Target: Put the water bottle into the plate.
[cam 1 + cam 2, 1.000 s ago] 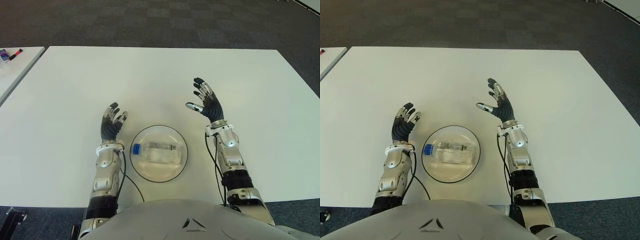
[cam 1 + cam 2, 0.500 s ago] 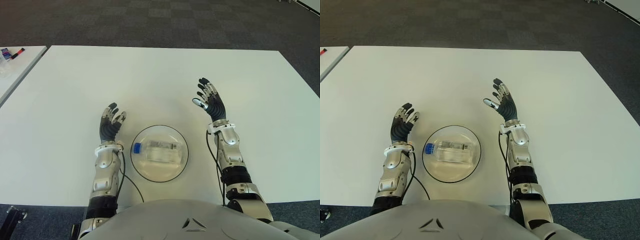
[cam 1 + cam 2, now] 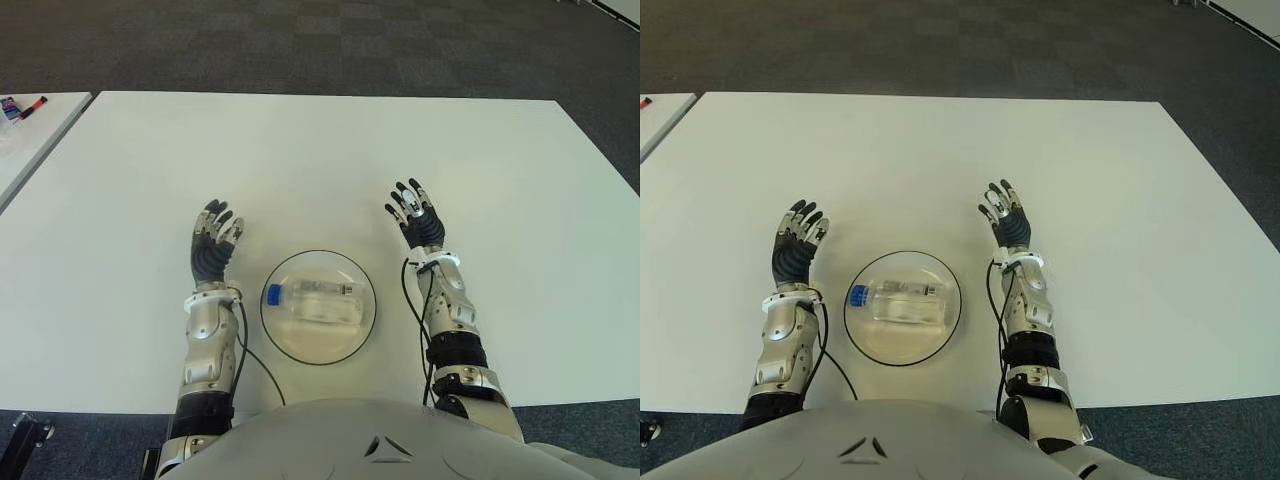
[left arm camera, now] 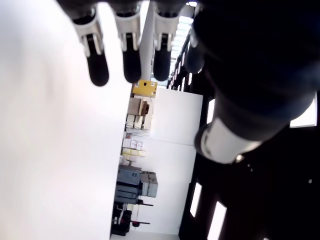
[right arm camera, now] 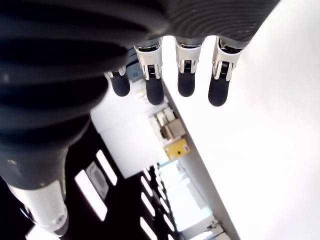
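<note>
A clear water bottle with a blue cap lies on its side inside the glass plate, cap toward my left. The plate sits on the white table near the front edge, between my two hands. My left hand is just left of the plate, fingers spread and holding nothing. My right hand is to the right of the plate and a little farther back, fingers extended and empty. Both wrist views show straight fingers with nothing between them.
A second white table stands at the far left, with a red marker and a small item on it. Dark carpet lies beyond the table's far edge. Cables run along both forearms near the plate.
My right hand has drawn back toward me and lowered, its palm turning up beside the plate. The left hand has shifted slightly outward. The bottle stays in the plate.
</note>
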